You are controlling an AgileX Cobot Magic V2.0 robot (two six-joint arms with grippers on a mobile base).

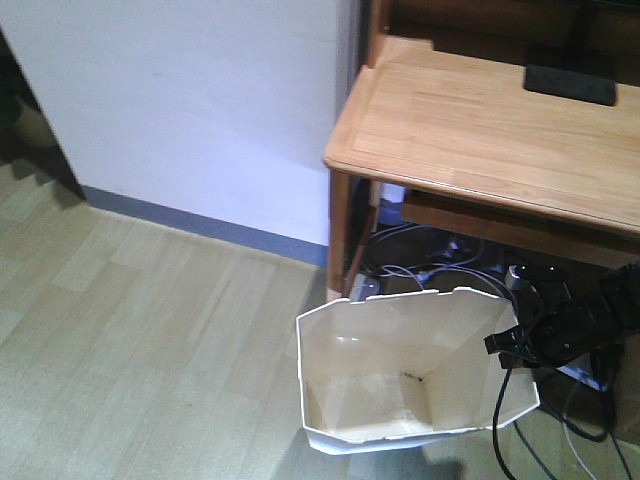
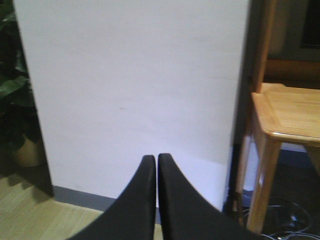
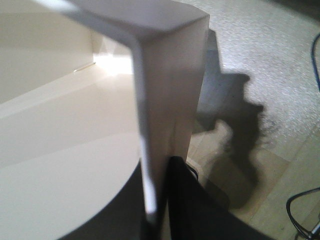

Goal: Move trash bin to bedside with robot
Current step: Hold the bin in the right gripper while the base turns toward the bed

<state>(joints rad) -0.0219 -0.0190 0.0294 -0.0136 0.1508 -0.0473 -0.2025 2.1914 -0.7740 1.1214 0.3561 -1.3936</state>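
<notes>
Wooden desk leg (image 1: 340,235), cables (image 1: 420,265) beside trash bin (image 1: 380,350)

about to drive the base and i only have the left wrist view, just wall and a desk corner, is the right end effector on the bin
observer: yes, the right wrist view shows the right end effector closed over the bin wall, one finger inside, one outside.
operator: where is the bin
observer: front view has it held up off the floor, close beside the desk leg.
operator: anything near it to snag
observer: cables lie under the desk just behind it.
</notes>
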